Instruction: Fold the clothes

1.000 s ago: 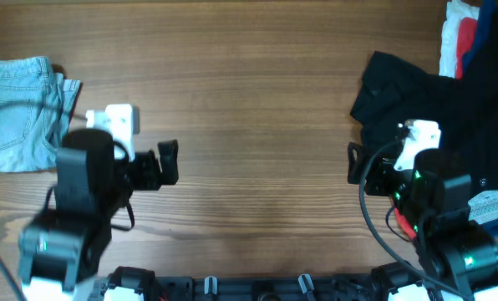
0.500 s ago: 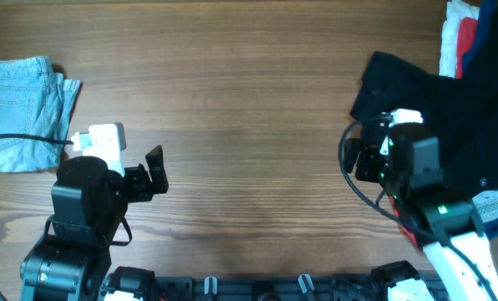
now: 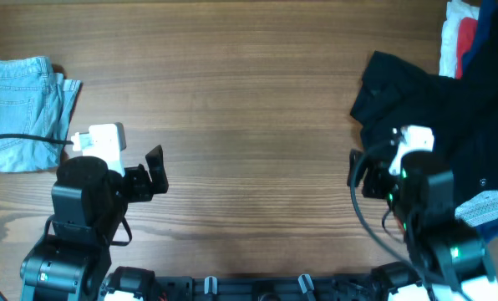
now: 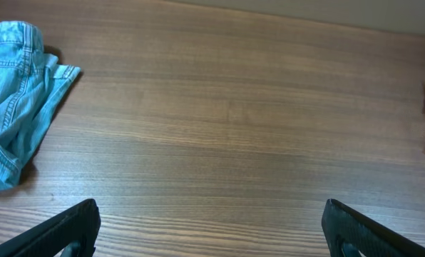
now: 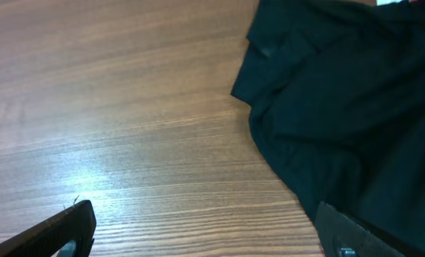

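Jeans parked at the far left, both arms empty-handed

The faded denim jeans (image 3: 19, 113) sit in a folded bundle at the left end of the table (image 3: 249, 92), partly cut off by the overhead frame. The part that shows runs a bit longer front-to-back than sideways, with one layered edge poking right toward the table's middle; I can't tell where the waistband points. The left gripper (image 3: 154, 171) is near them but not touching. Its jaws are spread wide over bare wood and hold nothing, same story in its wrist view (image 4: 211, 228). The right gripper (image 3: 358, 174) is also wide open and empty, right at the edge of the black garment (image 3: 433, 92), with red, white and blue pieces (image 3: 459, 38) in the far right corner.
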